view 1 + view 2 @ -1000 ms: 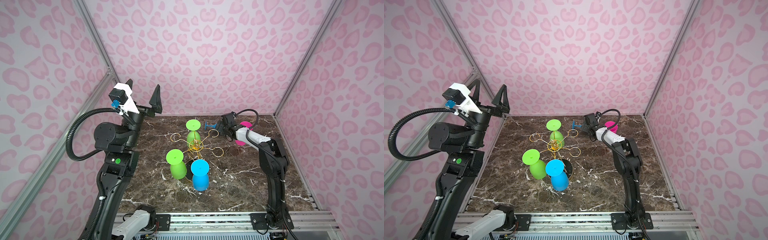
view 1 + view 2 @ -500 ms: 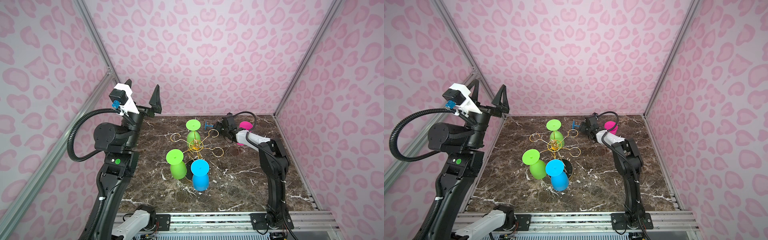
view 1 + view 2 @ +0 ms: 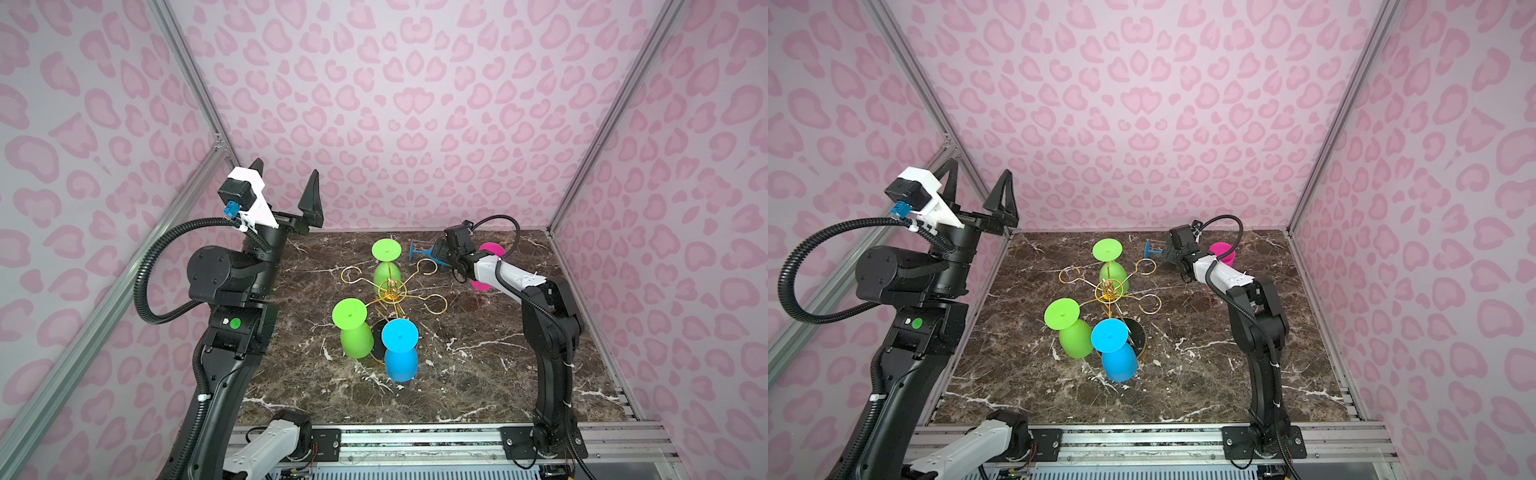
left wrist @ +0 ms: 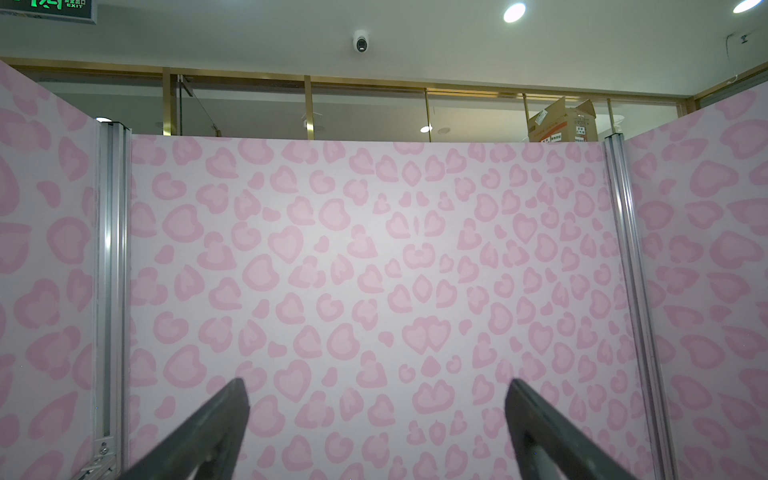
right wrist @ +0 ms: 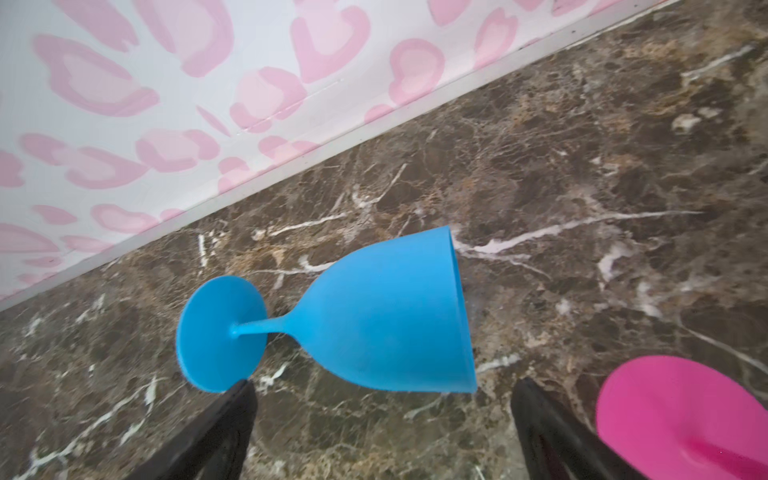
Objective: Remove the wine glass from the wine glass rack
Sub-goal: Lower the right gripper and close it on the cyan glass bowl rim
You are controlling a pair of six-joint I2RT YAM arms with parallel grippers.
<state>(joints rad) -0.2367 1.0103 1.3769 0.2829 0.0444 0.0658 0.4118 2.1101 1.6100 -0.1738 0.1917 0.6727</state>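
Goblet (image 5: 386, 320), matte blue, sideways on veined marble (image 5: 582, 166), right hand (image 5: 384, 384) spread wide, left hand (image 4: 376, 380) agape

The gold wire rack (image 3: 390, 291) stands upright on its round black base in the middle of the marble tabletop (image 3: 478, 374). A green glass (image 3: 387, 272) hangs bowl-down from its far hook, with a second green glass (image 3: 355, 336) and a light blue glass (image 3: 400, 357) on the near hooks. A darker blue glass (image 5: 386, 316) lies on its side at the tabletop's far edge, rim toward a pink glass (image 5: 681, 415).
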